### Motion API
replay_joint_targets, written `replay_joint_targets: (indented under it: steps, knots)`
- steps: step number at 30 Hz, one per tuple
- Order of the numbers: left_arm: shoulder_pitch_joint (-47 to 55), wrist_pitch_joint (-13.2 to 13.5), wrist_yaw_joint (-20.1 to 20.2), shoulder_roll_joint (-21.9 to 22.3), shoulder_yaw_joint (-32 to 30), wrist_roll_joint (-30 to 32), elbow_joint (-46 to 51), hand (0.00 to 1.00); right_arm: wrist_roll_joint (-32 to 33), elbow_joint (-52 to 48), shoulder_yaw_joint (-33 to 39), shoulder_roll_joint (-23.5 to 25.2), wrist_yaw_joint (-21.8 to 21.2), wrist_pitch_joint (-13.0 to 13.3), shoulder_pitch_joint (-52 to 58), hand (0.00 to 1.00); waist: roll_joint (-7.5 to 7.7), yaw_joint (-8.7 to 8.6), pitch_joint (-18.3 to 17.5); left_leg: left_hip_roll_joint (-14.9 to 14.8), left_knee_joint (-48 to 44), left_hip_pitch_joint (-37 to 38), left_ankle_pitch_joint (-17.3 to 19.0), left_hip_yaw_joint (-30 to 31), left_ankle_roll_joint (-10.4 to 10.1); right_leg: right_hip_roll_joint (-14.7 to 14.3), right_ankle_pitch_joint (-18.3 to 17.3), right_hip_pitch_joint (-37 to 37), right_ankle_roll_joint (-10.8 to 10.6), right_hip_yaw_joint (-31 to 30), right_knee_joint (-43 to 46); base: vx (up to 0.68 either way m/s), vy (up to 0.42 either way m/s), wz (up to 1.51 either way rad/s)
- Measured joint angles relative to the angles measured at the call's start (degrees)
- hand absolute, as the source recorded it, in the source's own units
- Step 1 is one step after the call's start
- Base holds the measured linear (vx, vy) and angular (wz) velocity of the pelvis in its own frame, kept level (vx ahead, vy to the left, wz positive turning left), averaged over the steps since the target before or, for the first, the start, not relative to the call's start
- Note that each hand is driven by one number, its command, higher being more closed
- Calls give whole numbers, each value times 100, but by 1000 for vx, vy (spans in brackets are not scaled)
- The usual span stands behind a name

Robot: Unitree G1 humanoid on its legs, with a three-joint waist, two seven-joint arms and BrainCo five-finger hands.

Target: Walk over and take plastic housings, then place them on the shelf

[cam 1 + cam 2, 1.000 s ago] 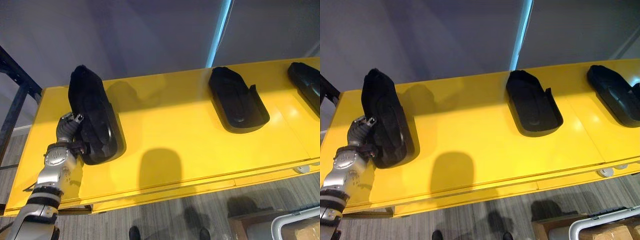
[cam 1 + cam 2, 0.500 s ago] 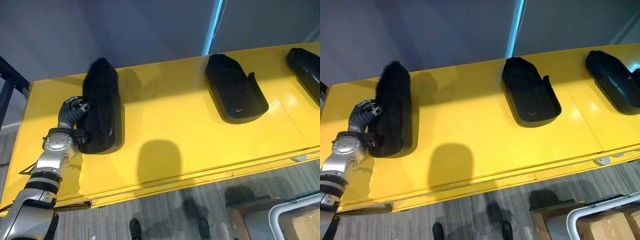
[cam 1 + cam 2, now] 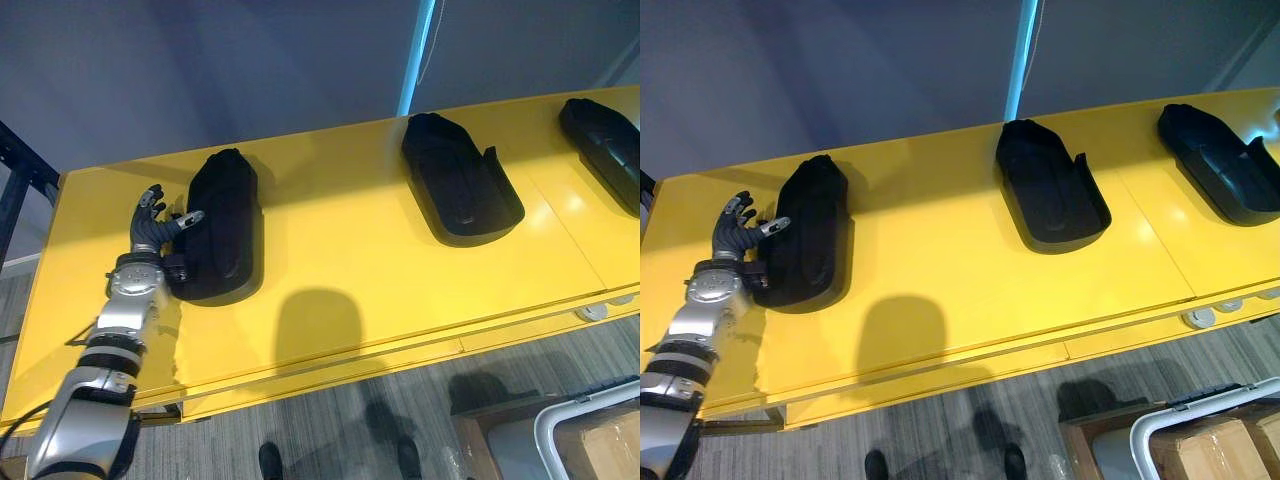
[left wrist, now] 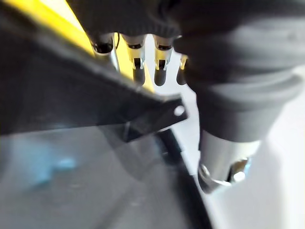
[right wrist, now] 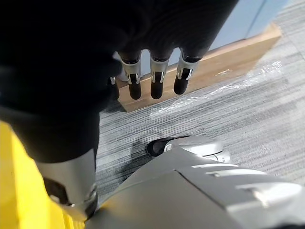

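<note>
Over at the left end of the long yellow shelf (image 3: 350, 260), lying flat and lengthwise, front to back: a black elongated plastic housing (image 3: 225, 225). Right beside it, on its left flank, the left robot hand (image 3: 152, 228), fingers (image 3: 150, 200) straight and fanned out toward the back of the shelf, clear of the plastic, thumb laid against the housing's side. Wide, gripping nothing. Same story close up from the left wrist: straight dark-tipped fingers over yellow, with a dark blurred edge of the housing in front. Further right along the shelf, well apart, a second black plastic housing (image 3: 460, 180), hollow side up, with a raised tab on its right wall. At the far right end, a third black housing (image 3: 605, 150), partly past the picture's edge. Down low over grey striped carpet (image 5: 238, 109), the right robot hand (image 5: 158, 86), fingers hanging straight, wide and carrying nothing, with the side of a brown cardboard box (image 5: 228, 59) on the floor beyond. Below the shelf's front lip at lower right, a white-rimmed bin (image 3: 590, 425) with brown cardboard inside.
</note>
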State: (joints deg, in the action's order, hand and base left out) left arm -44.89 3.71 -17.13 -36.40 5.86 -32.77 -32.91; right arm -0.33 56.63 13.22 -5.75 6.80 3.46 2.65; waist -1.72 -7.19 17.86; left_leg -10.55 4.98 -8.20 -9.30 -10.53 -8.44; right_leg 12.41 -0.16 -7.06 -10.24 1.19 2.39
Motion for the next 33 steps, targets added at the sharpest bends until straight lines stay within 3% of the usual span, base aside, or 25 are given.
replay_joint_targets:
  steps: [5,7,10,12,14,16,17,18,19,20,25,29,33]
  knots:
    - [245,132,-415,321,-599,17,1352,0,-8,32,40,18,1,-3,4,0,-4,4,-2,-2,-2,114,-2,6,-2,-5,-2,114,-1,-16,-2,5,0,-1]
    - [251,128,-658,322,-1258,396,1712,0,-21,56,254,86,-2,-7,30,0,-19,31,-14,-2,-2,264,-3,17,-2,-5,-16,269,-10,-9,-3,0,0,0]
    - [255,-48,-1011,310,-2025,1815,1936,0,-21,72,398,113,-8,-2,158,0,-87,107,-133,-2,-2,292,-2,65,-2,-6,-44,321,-24,28,11,-25,4,8]
    - [455,-610,-1525,287,-2551,3544,2178,0,-23,153,622,146,-11,23,274,0,-151,183,-311,-2,-2,320,0,127,-4,-5,-73,406,-26,106,23,-31,12,15]
    - [1193,-919,-1753,395,-2858,4593,3120,0,-49,339,730,168,-13,40,364,0,-148,272,-540,-2,0,391,20,162,-28,-1,-153,486,-26,130,68,-34,10,12]
    - [1792,-842,-1817,712,-2913,4892,3947,0,-76,370,772,169,-11,43,481,0,-143,373,-733,-2,1,394,30,187,-40,0,-171,503,-33,137,84,-14,5,10]
    - [2366,-558,-1856,1155,-2866,4979,4647,100,-90,424,863,170,-12,44,558,0,-142,455,-874,-1,2,421,36,228,-47,1,-181,552,-41,165,94,-8,5,8]
    - [2471,-483,-1853,1258,-2825,4979,4765,100,-91,443,866,171,-12,48,570,0,-141,470,-888,-1,3,438,36,234,-47,1,-183,573,-39,170,93,-25,0,15]
    - [3026,-197,-1791,1711,-2487,4938,5228,100,-98,506,866,174,-12,49,603,0,-140,488,-949,-1,15,510,37,288,-49,1,-199,697,-30,247,93,-40,-3,11]
    - [3243,-79,-1721,1879,-2297,4845,5377,100,-99,518,865,174,-12,50,607,0,-135,495,-966,-1,22,542,38,296,-50,1,-204,731,-30,258,97,-68,-2,11]
    - [4908,632,-838,3142,-302,3761,5859,100,-98,578,849,177,-12,49,653,0,-125,465,-1267,-10,27,537,83,298,-109,-2,-267,709,-107,260,103,-51,4,-1]
    - [5219,731,-376,3312,236,3173,5500,100,-97,575,771,163,-9,48,728,0,-86,468,-1348,-11,27,545,61,300,-81,-4,-266,697,-106,267,93,0,0,0]
    - [5286,669,19,3285,252,2820,4689,100,-101,566,448,106,-8,61,730,0,-34,455,-1350,-32,28,432,40,286,-54,-22,-257,571,-92,259,95,0,0,0]
